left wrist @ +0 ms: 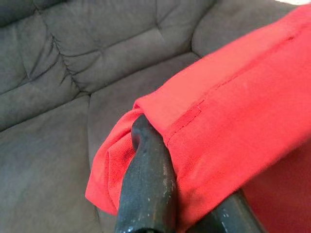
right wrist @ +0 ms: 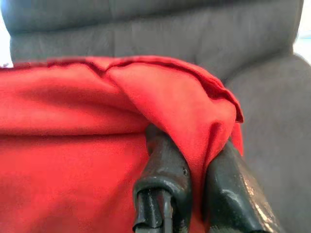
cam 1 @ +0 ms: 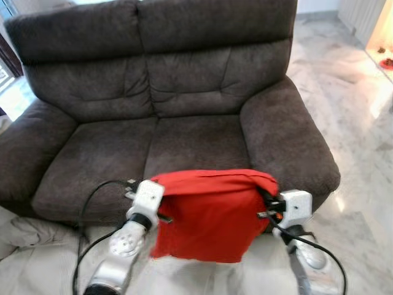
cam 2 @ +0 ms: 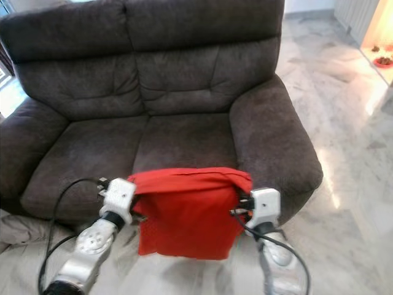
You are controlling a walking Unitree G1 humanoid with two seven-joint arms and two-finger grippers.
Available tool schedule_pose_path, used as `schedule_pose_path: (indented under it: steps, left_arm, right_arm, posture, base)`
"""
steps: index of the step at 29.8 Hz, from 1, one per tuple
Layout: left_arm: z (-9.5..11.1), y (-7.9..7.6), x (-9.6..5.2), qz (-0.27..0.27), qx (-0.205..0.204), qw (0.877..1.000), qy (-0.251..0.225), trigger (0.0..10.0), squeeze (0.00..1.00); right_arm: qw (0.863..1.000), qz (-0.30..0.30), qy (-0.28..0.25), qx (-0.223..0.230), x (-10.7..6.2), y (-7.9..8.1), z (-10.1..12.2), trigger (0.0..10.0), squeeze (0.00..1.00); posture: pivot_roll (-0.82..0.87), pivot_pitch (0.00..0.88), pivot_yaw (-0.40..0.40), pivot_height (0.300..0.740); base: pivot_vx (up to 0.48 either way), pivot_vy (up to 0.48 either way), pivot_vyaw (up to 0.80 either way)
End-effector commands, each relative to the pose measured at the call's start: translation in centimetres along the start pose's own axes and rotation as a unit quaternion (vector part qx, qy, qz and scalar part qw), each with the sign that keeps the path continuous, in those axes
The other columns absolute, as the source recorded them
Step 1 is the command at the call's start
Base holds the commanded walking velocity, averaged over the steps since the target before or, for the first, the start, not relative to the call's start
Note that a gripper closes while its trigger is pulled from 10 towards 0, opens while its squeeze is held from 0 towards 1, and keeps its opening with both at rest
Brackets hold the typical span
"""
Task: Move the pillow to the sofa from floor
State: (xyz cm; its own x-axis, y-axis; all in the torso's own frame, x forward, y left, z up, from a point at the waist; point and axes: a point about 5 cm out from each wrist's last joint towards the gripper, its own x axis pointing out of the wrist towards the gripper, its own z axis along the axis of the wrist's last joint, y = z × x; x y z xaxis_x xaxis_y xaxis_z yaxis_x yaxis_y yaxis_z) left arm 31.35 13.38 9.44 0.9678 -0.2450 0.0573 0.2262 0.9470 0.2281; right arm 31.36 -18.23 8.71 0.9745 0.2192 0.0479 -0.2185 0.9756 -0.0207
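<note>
Pillow [cam 1: 209,215], red fabric, is held up in the air betw. both grippers, in front of the sofa's [cam 1: 184,92] front edge and a bit toward its right seat cushion [cam 1: 196,144]. Its top edge is stretched roughly level from one gripper to the other; the rest hangs limp below, w/ the lower hem above the marble floor [cam 1: 362,153].

Left gripper [left wrist: 194,184] is clamped on the pillow's top left corner: in the left wrist view, red cloth is pinched betw. its two black fingers [left wrist: 148,189], w/ a seam running just past the fingertip. Right gripper [right wrist: 199,165] is clamped on the top right corner; cloth is folded over and squeezed betw. its fingers [right wrist: 165,165].

Pillow isn't resting on the seat cushions.

Light-coloured bedding [cam 1: 31,246] is seen on the floor at the sofa's left front corner.
</note>
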Motion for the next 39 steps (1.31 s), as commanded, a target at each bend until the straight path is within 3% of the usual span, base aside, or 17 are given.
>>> schedule_pose_path:
  steps: [1,13,18,22,28,34,39]
  left_arm:
    - [0.2,3.0,-0.6,0.058,0.000,0.998,-0.009,10.0,0.00]
    - [1.7,3.7,0.3,0.063,-0.001,0.998,-0.027,10.0,0.00]
    - [4.0,5.5,1.0,0.089,0.008,0.994,-0.062,10.0,0.00]
    - [6.6,8.0,1.6,0.121,0.017,0.988,-0.097,10.0,0.00]
    - [8.5,9.3,2.2,0.123,0.028,0.986,-0.112,10.0,0.00]
    - [9.8,9.1,2.7,0.105,0.034,0.986,-0.125,10.0,0.00]
    - [10.3,9.0,3.1,0.103,0.030,0.986,-0.129,10.0,0.00]
  right_arm:
    - [0.998,-0.024,-0.051,0.006,0.6,-0.7,2.1,10.0,0.00]
    - [0.996,-0.027,-0.087,0.009,1.7,-0.3,4.2,10.0,0.00]
    - [0.990,0.019,-0.143,-0.006,2.5,1.2,7.4,10.0,0.00]
    - [0.985,0.025,-0.173,-0.007,3.1,1.4,9.3,10.0,0.00]
    - [0.985,0.013,-0.173,0.005,3.9,1.2,10.3,10.0,0.00]
    - [0.978,-0.004,-0.207,0.011,4.7,1.0,12.4,10.0,0.00]
    - [0.970,-0.072,-0.230,0.019,5.5,-0.8,13.9,10.0,0.00]
  posture:
    - [0.05,0.137,0.105,0.740]
    - [0.04,0.142,0.112,0.740]
    - [0.04,0.142,0.109,0.740]
    - [0.05,0.139,0.108,0.740]
    - [0.04,0.133,0.109,0.740]
    - [0.04,0.124,0.109,0.740]
    - [0.04,0.116,0.109,0.740]
  base:
    - [0.337,0.000,0.00]
    - [0.338,0.000,0.21]
    - [0.339,0.000,0.00]
    - [0.340,0.000,0.80]
    - [0.339,0.000,0.00]
    - [0.346,0.000,0.00]
    - [0.349,0.000,0.00]
